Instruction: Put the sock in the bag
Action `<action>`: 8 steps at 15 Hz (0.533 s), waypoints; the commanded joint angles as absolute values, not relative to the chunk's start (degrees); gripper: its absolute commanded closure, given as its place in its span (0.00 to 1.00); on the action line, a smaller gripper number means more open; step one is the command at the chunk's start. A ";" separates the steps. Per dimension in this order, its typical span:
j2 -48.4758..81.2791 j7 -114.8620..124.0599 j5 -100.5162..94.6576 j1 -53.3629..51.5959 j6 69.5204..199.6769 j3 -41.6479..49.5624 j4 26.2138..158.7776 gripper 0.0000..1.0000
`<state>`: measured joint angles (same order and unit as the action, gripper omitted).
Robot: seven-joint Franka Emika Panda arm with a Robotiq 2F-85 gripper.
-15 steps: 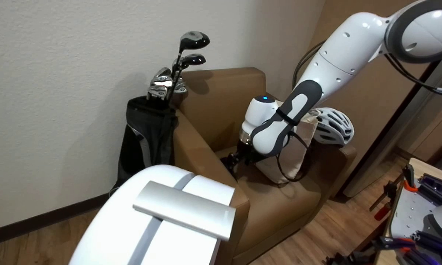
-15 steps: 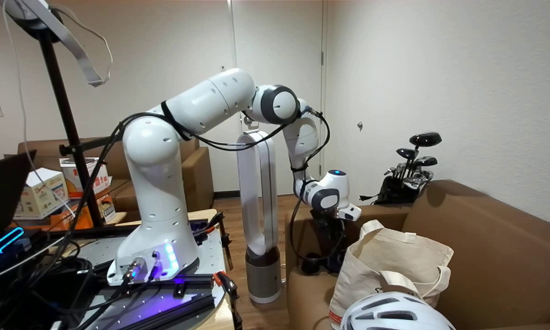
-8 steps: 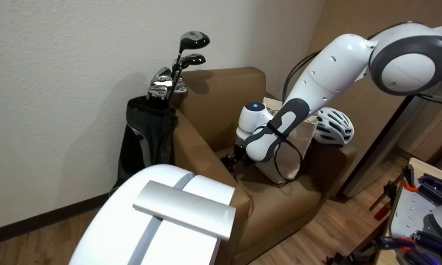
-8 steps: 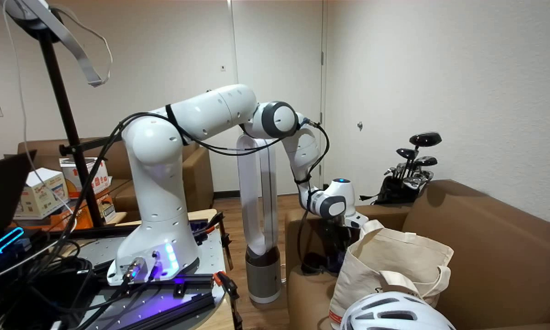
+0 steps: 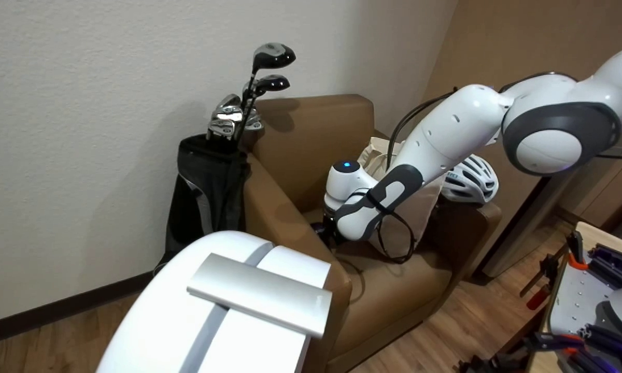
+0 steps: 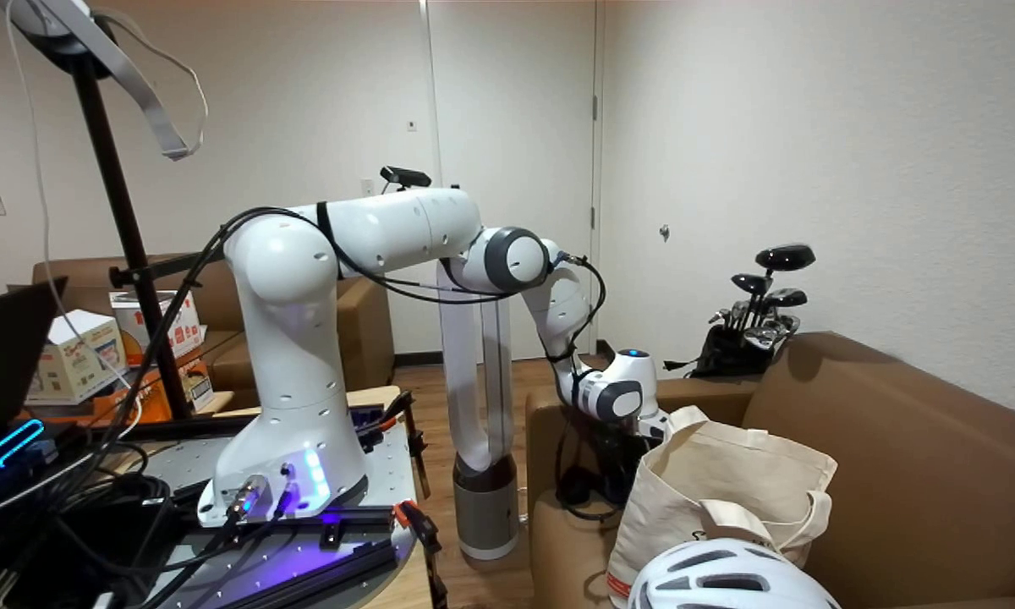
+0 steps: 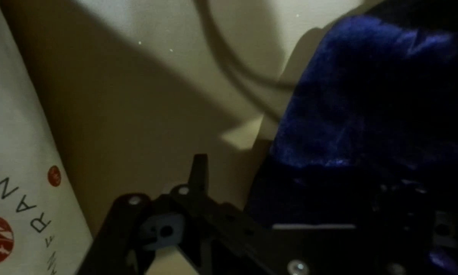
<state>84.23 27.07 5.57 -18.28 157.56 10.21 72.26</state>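
The dark navy-blue sock (image 7: pixel 351 95) lies bunched on the tan seat at the right of the wrist view. In the exterior views it cannot be told apart from the dark gripper. The cream bag (image 6: pixel 770 457) stands on the armchair with its mouth open upward. It also shows behind the arm (image 5: pixel 412 207) and at the wrist view's left edge (image 7: pixel 26 152). My gripper (image 7: pixel 303 172) is open, its left finger over bare seat and its right finger in the dark over the sock. It is low between the armrest and the bag (image 5: pixel 329 233) (image 6: pixel 609 457).
The brown armchair's armrest (image 5: pixel 285 223) is close beside my gripper. A white helmet (image 6: pixel 727 579) rests next to the bag. A black golf bag (image 5: pixel 212 186) stands outside the armrest. A white fan (image 6: pixel 484 507) stands between my base and the chair. My cable loops near the seat.
My arm has lowered, bringing the gripper farther down toward the seat beside the armrest. More of the bag's top shows behind the arm. The bag and helmet have not moved.
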 commanded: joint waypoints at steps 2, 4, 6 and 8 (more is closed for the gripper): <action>84.11 27.01 4.83 -17.64 157.82 9.46 71.05 0.40; 84.04 27.13 4.74 -17.72 157.97 9.64 71.16 0.53; 84.04 27.22 4.67 -17.71 157.82 9.93 71.31 0.67; 84.04 27.27 4.55 -17.67 157.44 10.26 71.26 0.80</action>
<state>84.04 27.06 5.47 -18.22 157.67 10.10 71.55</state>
